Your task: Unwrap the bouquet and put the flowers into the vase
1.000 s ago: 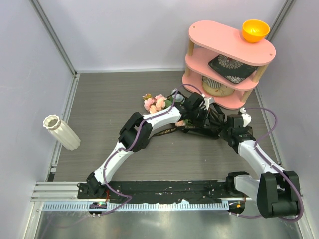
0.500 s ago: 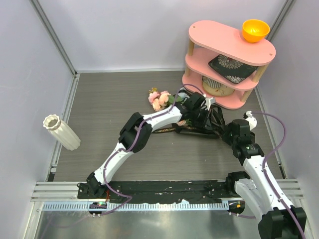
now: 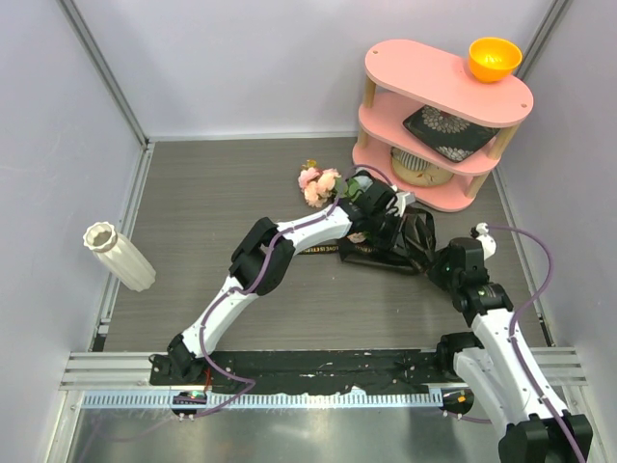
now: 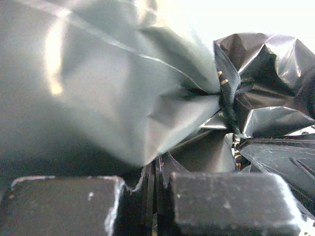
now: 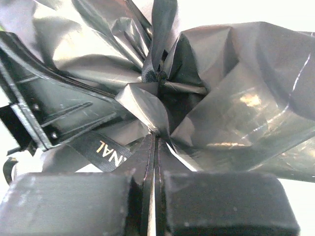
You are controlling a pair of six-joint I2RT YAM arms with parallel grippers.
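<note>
I count one bouquet (image 3: 413, 239) lying on the table (image 3: 212, 193) just in front of the pink shelf (image 3: 443, 106), with crinkly black wrap (image 5: 231, 98), pink and peach flowers (image 3: 320, 185) poking out left, left gripper (image 4: 147, 184) and right gripper (image 5: 153, 179) each pinching that wrap, and one ribbed white vase (image 3: 118, 256) far left.

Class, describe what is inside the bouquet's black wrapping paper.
Pink and peach blooms stick out of the black paper at its far-left end. The stems inside cannot be seen: the crinkled paper and the left arm cover them.
</note>
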